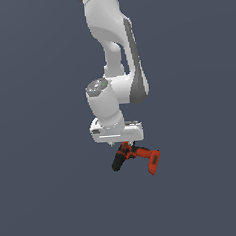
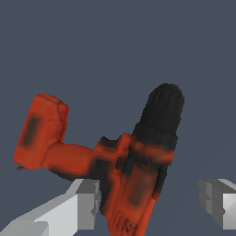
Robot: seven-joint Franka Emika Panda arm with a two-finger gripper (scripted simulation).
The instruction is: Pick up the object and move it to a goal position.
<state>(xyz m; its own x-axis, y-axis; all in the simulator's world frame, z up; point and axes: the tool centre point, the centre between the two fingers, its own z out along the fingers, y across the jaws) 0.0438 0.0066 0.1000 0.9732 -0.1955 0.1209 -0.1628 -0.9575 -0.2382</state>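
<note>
My gripper (image 2: pixel 150 205) hangs directly over the drill (image 1: pixel 135 157), fingers (image 2: pixel 78 203) spread wide on either side of its body, gripping nothing; one pad is near the body, the other well apart.

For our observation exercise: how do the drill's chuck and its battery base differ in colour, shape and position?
The chuck is black and rounded; the battery base is red-orange, flat and wide. In the exterior view the chuck points to the left and the battery base to the right of the gripper. Both belong to one drill, which lies on its side.
</note>
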